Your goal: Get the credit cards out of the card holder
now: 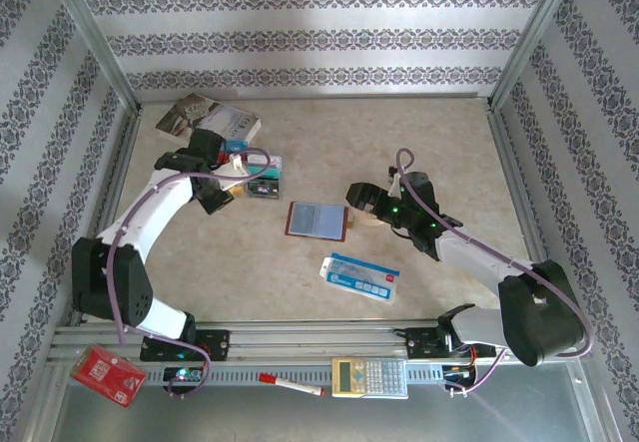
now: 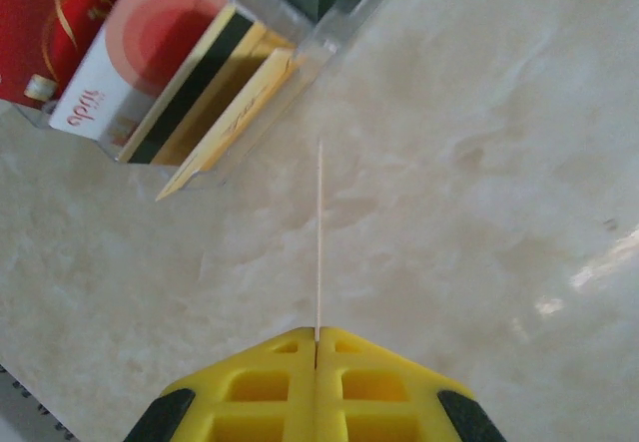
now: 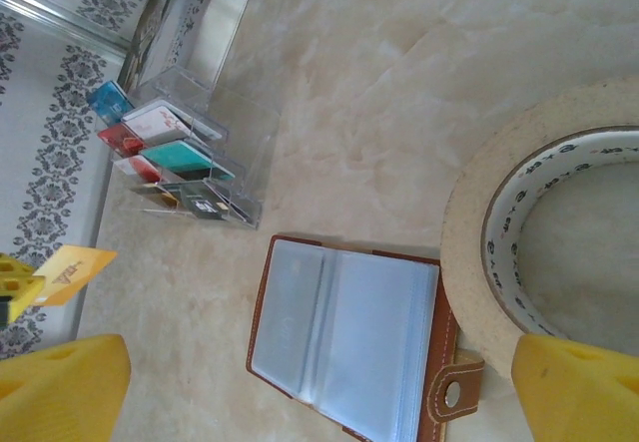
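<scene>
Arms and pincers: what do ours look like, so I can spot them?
The left arm and right arm have white links, black joints and a purple cable looped alongside. The left pincer and right pincer carry yellow fingers with moulded recesses; a green light glows at the right wrist.

The card holder (image 3: 344, 347) is reddish-brown leather with pale stitching and grey-blue sleeves; the tabletop (image 3: 399, 83) is beige and marbled. The credit cards (image 3: 185, 158) show teal, red, white and blue (a yellow-gold card (image 3: 72, 267) carries dark script). The left claw (image 2: 317, 337) is yellow with black corners, and the walls (image 1: 300, 23) bear grey floral bands on white.
</scene>
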`<state>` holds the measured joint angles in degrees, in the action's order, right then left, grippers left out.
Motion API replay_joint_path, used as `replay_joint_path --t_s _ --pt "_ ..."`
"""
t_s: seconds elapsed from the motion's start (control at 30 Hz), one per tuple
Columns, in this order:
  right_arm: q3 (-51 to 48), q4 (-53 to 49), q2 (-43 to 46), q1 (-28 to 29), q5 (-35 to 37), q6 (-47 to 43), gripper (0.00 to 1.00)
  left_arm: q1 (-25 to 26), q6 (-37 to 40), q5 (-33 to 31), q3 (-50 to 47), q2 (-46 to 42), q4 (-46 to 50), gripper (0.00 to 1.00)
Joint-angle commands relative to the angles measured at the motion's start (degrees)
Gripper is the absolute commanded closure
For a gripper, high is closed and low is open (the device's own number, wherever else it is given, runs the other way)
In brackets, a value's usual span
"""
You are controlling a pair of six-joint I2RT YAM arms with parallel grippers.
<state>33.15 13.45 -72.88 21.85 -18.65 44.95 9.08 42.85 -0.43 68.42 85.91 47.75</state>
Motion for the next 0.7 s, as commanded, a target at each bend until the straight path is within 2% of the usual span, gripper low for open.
replay_joint_path --t_s 0.0,0.1,0.27,0.67 --pt "1.7 0.2 0.0 -0.6 -0.2 -0.8 0.02 -1.3 10.1 0.8 1.2 1.1 2.1 1.00" --pt "2.5 0.1 -0.8 -0.7 -1.1 -0.6 0.02 -2.2 13.5 3.0 1.3 3.1 0.2 1.00" --pt "1.6 1.1 -0.2 -0.6 -1.1 1.2 0.02 -2.5 15.9 -1.9 4.8 8.6 0.4 1.00" --pt "-0.4 0.5 3.7 -0.7 1.0 2.5 0.02 -3.5 23.8 -1.4 9.1 13.7 -2.8 1.00"
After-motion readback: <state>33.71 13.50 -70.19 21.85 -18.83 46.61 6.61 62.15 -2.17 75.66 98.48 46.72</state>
